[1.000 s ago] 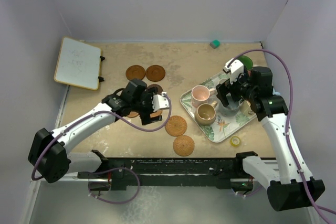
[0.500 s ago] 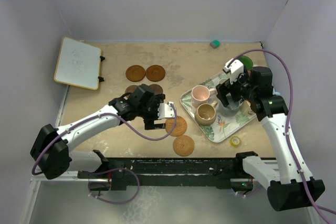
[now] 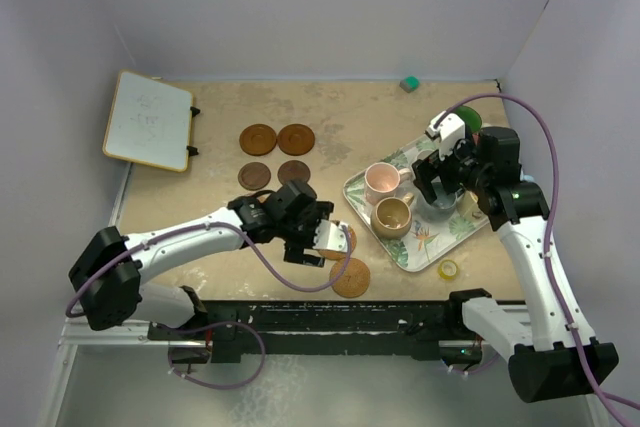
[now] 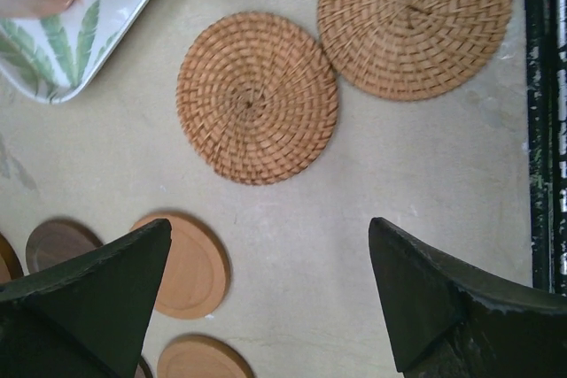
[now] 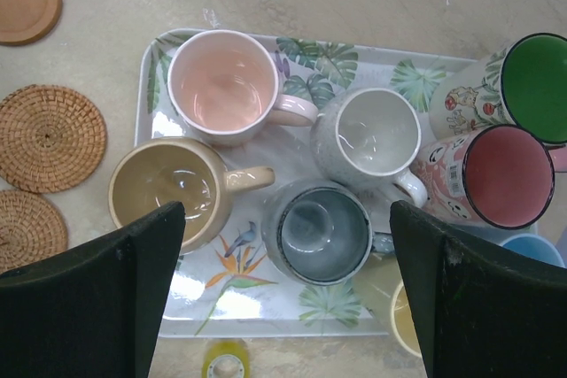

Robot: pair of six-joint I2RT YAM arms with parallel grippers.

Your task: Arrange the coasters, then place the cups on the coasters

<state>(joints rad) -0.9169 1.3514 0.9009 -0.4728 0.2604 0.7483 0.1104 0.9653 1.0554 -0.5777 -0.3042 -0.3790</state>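
My left gripper (image 3: 322, 240) hangs open and empty above bare table, just short of two woven coasters (image 4: 257, 97) (image 4: 415, 22) that touch each other. Smooth tan coasters (image 4: 186, 265) and a dark brown one (image 4: 58, 241) lie beside its left finger. More coasters (image 3: 258, 138) sit further back. My right gripper (image 5: 288, 219) is open above the slate cup (image 5: 323, 232) on the leaf tray (image 5: 221, 294), touching nothing. Around it stand the pink (image 5: 220, 86), tan (image 5: 164, 188), grey (image 5: 372, 135), red (image 5: 505, 174), green (image 5: 536, 73), yellow (image 5: 407, 316) and light blue (image 5: 532, 250) cups.
A small yellow tape roll (image 5: 226, 365) lies just off the tray's near edge. A whiteboard (image 3: 148, 120) rests at the back left and a small green block (image 3: 409, 82) by the back wall. Black rails (image 4: 545, 112) run along the table's near edge.
My left arm has swung right and toward the near edge, from the smooth coasters to the woven ones. The right arm has not moved.
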